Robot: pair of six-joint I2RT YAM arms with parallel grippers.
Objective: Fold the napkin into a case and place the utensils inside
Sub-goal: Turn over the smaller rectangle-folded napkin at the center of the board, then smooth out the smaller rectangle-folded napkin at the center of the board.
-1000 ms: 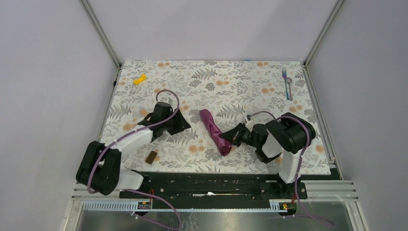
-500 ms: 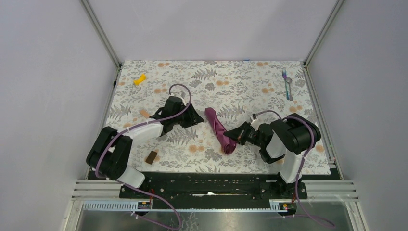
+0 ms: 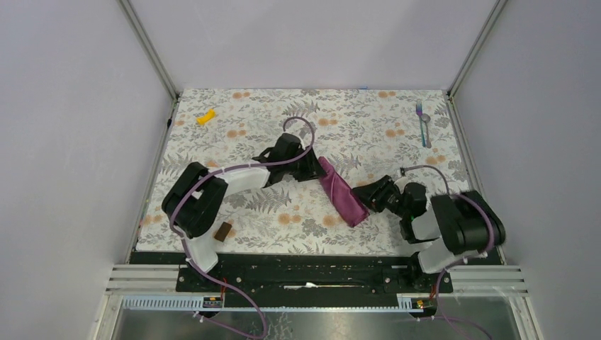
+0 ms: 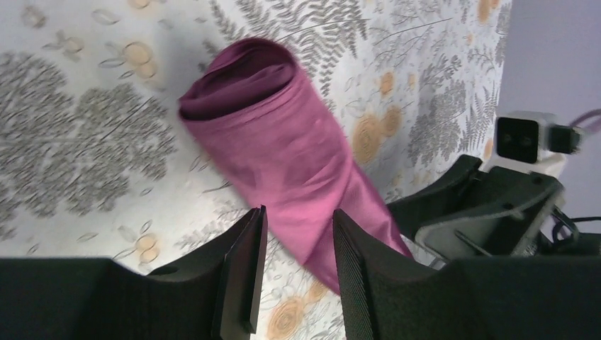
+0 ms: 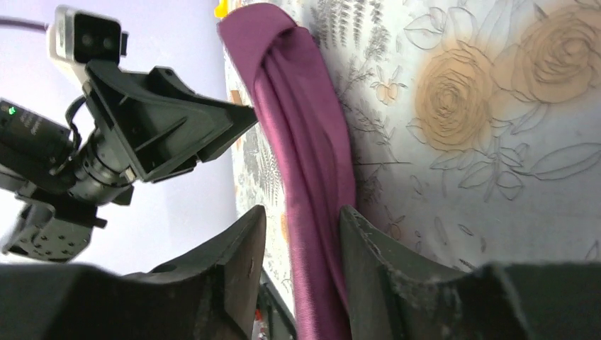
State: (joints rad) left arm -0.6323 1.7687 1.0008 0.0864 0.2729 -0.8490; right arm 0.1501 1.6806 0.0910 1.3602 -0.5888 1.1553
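Observation:
The napkin lies on the table as a slim plum-magenta case, slanting from upper left to lower right. My left gripper is at its far end, open; in the left wrist view the cloth reaches between the black fingers without being pinched. My right gripper is at the near end, open, and the strip runs through the gap between its jaws. The utensils, a fork and a spoon, lie side by side at the far right of the table, away from both grippers.
A small yellow piece lies at the far left. A brown block sits near the front edge beside the left arm's base. The metal frame posts and the grey walls close in the floral table on three sides.
The right gripper, shut on the napkin's near end before, has opened and let it go. The napkin has shifted to the right. The left arm has swung right to the napkin's far end.

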